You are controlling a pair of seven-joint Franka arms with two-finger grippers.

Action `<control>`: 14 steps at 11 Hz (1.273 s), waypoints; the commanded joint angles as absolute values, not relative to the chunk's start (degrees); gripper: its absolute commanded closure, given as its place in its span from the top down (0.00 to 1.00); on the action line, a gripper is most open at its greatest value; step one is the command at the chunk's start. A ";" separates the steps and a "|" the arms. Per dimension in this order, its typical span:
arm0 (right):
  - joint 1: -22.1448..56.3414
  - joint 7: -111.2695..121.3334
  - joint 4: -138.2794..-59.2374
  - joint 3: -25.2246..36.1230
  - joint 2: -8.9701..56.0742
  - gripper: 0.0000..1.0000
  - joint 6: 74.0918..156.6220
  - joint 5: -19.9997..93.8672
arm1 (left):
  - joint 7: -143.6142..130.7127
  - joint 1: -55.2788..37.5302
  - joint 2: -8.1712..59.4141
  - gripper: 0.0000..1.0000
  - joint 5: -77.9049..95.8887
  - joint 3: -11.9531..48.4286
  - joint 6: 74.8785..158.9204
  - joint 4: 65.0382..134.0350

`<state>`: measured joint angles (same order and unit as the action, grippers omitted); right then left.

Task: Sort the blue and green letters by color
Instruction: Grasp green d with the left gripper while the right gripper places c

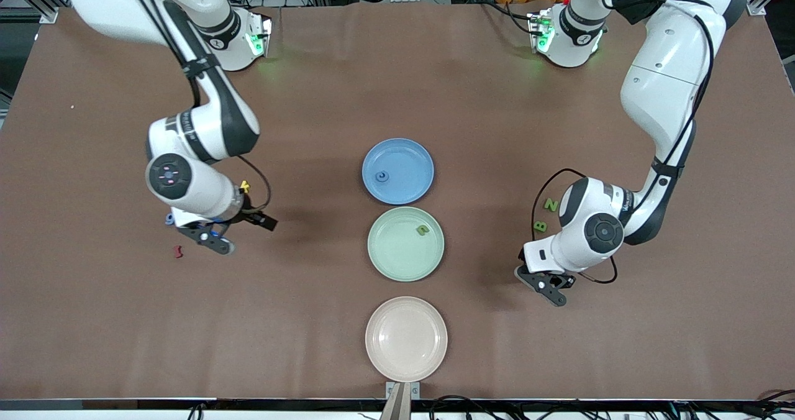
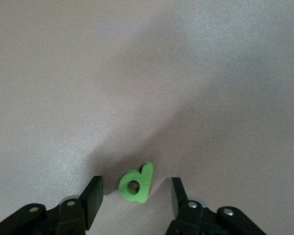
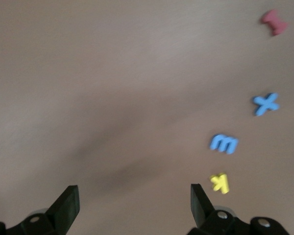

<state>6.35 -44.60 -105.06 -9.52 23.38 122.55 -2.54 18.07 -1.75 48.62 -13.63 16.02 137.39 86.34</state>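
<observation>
Nearest the camera sits a bare pink plate, then the green plate with one green letter in it and the blue plate with a blue one. At the left arm's end of the table the left gripper is down with spread jaws straddling a green d, not yet pinching it, so I judge the pick is in hand: squeeze, lift, and carry it to the green plate, with nothing in the way. Over at the right arm's end the right gripper hangs wide open and empty near the blue x and blue m, with a yellow k and a dark red piece alongside to avoid, while a green Z and B wait by the left arm.
</observation>
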 commanded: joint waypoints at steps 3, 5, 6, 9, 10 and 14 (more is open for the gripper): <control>-3.06 -45.70 -129.09 -10.46 13.10 1.00 145.60 -2.46 | 18.55 -2.11 50.18 0.12 -14.24 15.82 137.55 84.02; -5.09 -47.62 -130.34 -10.46 13.71 1.00 146.78 -2.55 | 18.19 -2.55 50.19 0.13 -14.06 15.82 137.55 84.02; -5.97 -47.90 -130.95 -10.46 13.88 1.00 146.78 -2.46 | 18.11 -2.55 50.27 0.16 -14.06 15.82 137.55 84.11; -7.03 -49.04 -131.40 -10.46 17.47 1.00 148.96 -2.46 | 18.02 -2.55 50.54 0.13 -13.98 15.82 137.55 84.11; -7.03 -49.13 -131.48 -10.46 19.23 1.00 151.06 -2.46 | 17.41 -2.55 50.28 0.08 -13.97 15.91 137.55 84.02; -6.59 -49.31 -131.48 -10.46 22.41 1.00 153.01 -2.46 | 15.21 -2.72 49.22 0.03 -10.48 16.43 137.02 84.02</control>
<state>-5.92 -48.17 -131.42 -9.52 21.37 151.89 -2.49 16.84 -2.17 49.04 -13.40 16.26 137.38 85.23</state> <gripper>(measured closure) 0.000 0.731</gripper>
